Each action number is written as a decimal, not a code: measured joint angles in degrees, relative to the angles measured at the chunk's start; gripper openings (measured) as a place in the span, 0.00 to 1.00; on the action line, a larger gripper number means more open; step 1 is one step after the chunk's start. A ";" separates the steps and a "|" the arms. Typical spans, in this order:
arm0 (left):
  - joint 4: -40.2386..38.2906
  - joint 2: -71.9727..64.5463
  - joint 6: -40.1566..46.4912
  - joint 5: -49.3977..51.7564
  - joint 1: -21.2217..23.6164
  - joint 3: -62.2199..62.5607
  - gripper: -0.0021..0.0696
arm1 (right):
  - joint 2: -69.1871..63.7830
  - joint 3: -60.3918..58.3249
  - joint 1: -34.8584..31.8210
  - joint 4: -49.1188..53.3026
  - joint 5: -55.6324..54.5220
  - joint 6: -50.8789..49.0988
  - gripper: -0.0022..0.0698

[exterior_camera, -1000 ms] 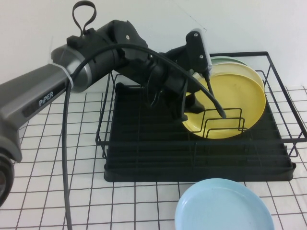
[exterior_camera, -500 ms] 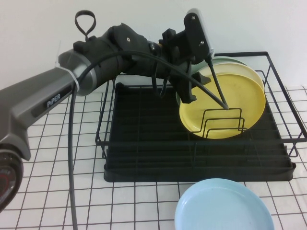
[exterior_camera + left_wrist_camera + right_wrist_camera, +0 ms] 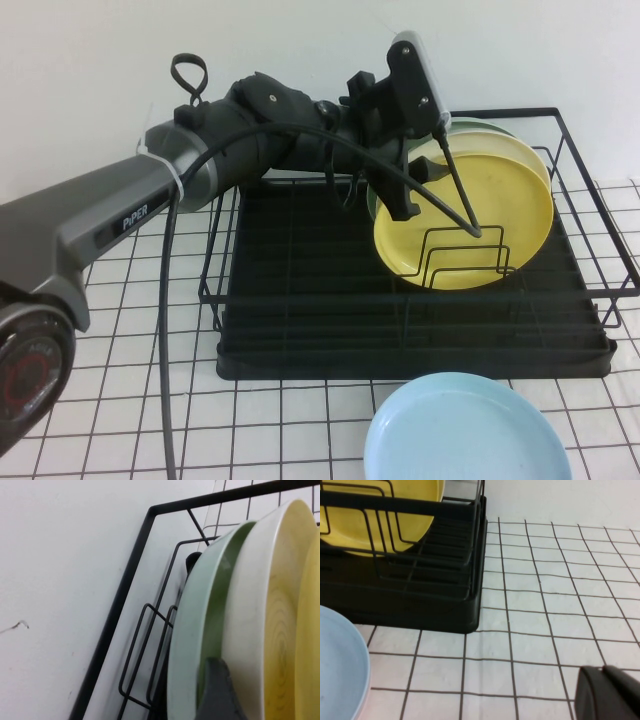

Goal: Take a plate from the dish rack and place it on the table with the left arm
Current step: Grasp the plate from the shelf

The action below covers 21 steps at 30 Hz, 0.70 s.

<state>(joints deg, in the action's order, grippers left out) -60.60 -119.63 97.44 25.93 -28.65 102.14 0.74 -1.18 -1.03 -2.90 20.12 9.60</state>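
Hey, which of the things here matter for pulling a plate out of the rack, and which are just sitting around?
Part of the job:
yellow plate, standing in the dish rack
left claw, at the plates' left edge
table, where it goes

Just lying about:
light blue plate, flat in front of the rack
cream plate and green plate, behind the yellow one
right claw, low over the table
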 joint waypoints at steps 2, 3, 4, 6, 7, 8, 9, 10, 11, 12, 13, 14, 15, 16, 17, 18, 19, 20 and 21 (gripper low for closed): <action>-0.45 0.00 0.45 0.39 0.00 0.00 0.58 | 0.00 0.00 0.00 0.00 0.00 0.00 0.03; -0.55 -0.26 0.54 0.62 0.00 0.00 0.58 | 0.00 0.00 0.00 0.00 0.00 0.00 0.03; -0.57 -0.39 0.57 0.64 0.00 0.00 0.58 | 0.00 0.00 0.00 0.00 0.00 0.00 0.03; -0.80 -0.91 0.79 0.64 0.00 0.00 0.58 | 0.00 0.00 0.00 0.00 0.00 0.00 0.03; -0.89 -1.16 1.00 0.64 0.00 0.00 0.58 | 0.00 0.00 0.00 0.00 0.00 0.00 0.03; -1.03 -1.49 1.15 0.64 0.00 0.04 0.58 | 0.00 0.00 0.00 0.00 0.00 0.00 0.03; -1.03 -1.76 1.58 0.73 0.00 0.04 0.58 | 0.00 0.00 0.00 0.00 0.00 0.00 0.03; -1.17 -2.02 1.89 0.77 0.00 0.04 0.58 | 0.00 0.00 0.00 0.00 0.00 0.00 0.03; -1.28 -2.28 2.11 0.87 0.00 0.04 0.58 | 0.00 0.00 0.00 0.00 0.00 0.00 0.03; -1.40 -2.43 2.26 1.15 0.00 0.04 0.58 | 0.00 0.00 0.00 0.00 0.00 0.00 0.03; -1.40 -2.59 2.44 1.39 0.00 0.04 0.58 | 0.00 0.00 0.00 0.00 0.00 0.00 0.03; -1.40 -2.67 3.14 1.63 0.00 0.04 0.58 | 0.00 0.00 0.00 0.00 0.00 0.00 0.03; -1.40 -2.67 4.20 1.75 0.00 0.04 0.58 | 0.00 0.00 0.00 0.00 0.00 0.00 0.03; -1.56 -2.67 5.10 1.75 0.00 0.04 0.58 | 0.00 0.00 0.00 0.00 0.00 0.00 0.03; -1.98 -2.67 6.30 1.75 0.00 0.04 0.58 | 0.00 0.00 0.00 0.00 0.00 0.00 0.03; -2.37 -2.42 7.24 1.75 0.00 0.04 0.58 | 0.00 0.00 0.00 0.00 0.00 0.00 0.03; -2.68 -2.20 7.97 1.75 0.00 0.04 0.57 | 0.00 0.00 0.00 0.00 0.00 0.00 0.03; -3.08 -1.73 8.84 1.75 0.00 0.04 0.57 | 0.00 0.00 0.00 0.00 0.00 0.00 0.03; -3.42 -1.10 9.76 1.75 0.00 0.04 0.57 | 0.00 0.00 0.00 0.00 0.00 0.00 0.03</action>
<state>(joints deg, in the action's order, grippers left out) -64.01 -120.73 107.20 27.68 -28.65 102.18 0.74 -1.18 -1.03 -2.90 20.12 9.60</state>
